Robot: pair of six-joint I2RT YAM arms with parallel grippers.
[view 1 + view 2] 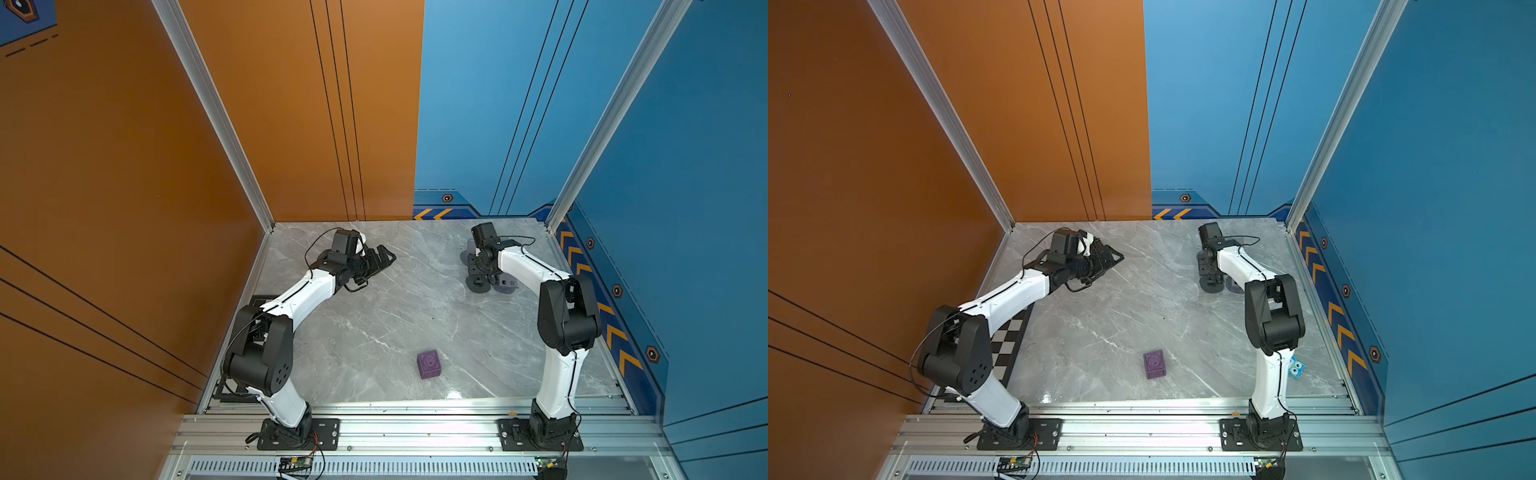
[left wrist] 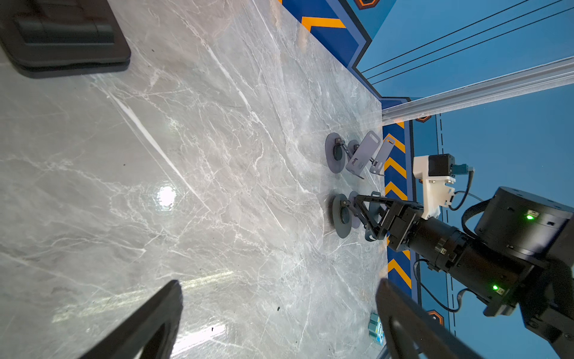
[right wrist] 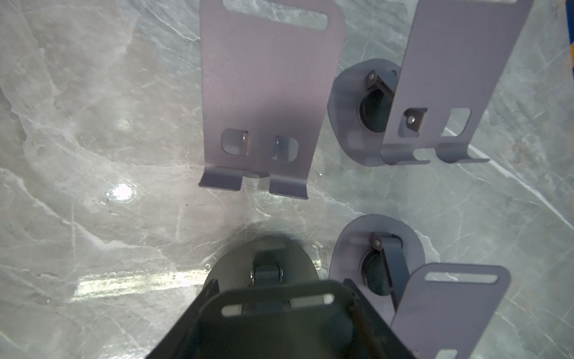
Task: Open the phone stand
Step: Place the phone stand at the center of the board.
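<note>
So, purple cube (image 1: 429,364) sits up front. Farther back my left pincer (image 1: 383,257) hangs wide open, holding nothing. Far right, my right pincer (image 3: 279,295) is half closed around the dark phone stand (image 3: 264,258)'s plate, right beside three grey stands (image 3: 264,87).

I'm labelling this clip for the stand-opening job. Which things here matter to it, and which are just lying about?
In the job:
dark phone stand, clamped in the right gripper.

Lying about:
three lilac phone stands, already open; purple cube; small blue toy; checkered board; left gripper, open and empty.
</note>
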